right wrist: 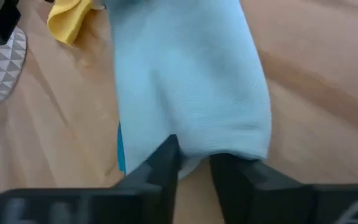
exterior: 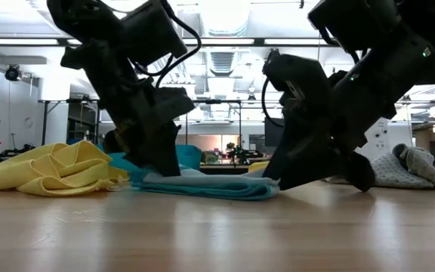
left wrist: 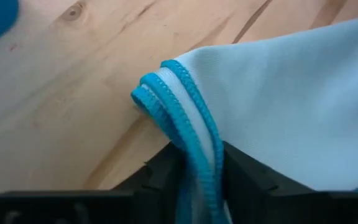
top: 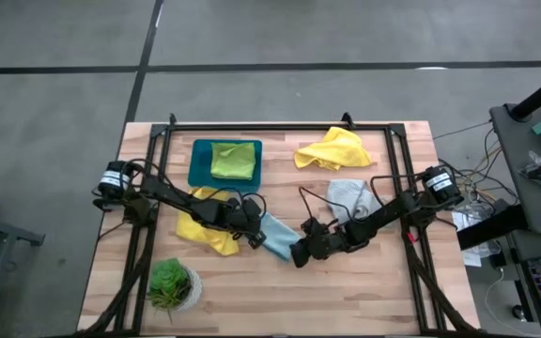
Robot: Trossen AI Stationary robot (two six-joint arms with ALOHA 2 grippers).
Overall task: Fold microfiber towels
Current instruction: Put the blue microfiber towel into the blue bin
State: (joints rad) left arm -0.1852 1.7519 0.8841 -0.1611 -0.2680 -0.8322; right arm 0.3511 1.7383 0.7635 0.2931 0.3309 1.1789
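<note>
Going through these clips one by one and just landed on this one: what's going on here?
Both arms are working the light blue towel at the middle of the wooden table. The left gripper pinches a stitched, doubled-over edge of it, and the right gripper is clamped on the opposite end. The cloth lies low on the table, partly folded. A lime green towel sits in the teal tray; two yellow towels and a grey towel lie loose.
</note>
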